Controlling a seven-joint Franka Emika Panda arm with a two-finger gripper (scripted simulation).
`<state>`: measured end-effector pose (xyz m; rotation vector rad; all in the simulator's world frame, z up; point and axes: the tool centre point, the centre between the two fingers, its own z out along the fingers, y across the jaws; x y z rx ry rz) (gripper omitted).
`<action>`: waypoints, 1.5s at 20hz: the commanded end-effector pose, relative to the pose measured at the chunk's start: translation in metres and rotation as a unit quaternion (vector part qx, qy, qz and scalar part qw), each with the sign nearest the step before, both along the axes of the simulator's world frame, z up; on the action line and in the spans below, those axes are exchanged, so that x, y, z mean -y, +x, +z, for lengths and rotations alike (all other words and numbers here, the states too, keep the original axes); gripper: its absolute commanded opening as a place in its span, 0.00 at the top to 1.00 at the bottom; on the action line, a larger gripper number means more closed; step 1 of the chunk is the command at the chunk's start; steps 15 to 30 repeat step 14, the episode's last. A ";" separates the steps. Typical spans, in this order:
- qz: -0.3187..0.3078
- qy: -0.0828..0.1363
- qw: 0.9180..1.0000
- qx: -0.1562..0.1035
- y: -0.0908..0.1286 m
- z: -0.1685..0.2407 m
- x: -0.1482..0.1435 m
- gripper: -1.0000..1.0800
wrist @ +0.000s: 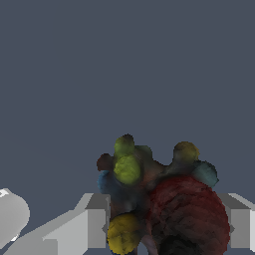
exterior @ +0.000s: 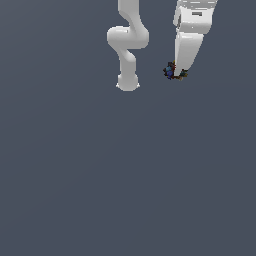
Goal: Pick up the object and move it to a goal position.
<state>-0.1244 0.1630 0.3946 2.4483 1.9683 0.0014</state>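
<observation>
Object [exterior: 173, 71] at the tip of the end effector [exterior: 178, 74], between its fingers [wrist: 84, 226]; arm base [exterior: 128, 82] well apart toward the exterior view's left.

You won't find any readable text, labels, brand marks, numbers or signs in either view. The white arm [exterior: 128, 45] casing carries no markings, and the object [wrist: 159, 199] between the jaws shows only coloured speckles, no lettering.
</observation>
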 end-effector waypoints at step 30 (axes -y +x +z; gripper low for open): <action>-0.002 0.000 1.000 0.000 -0.001 0.052 -0.018 1.00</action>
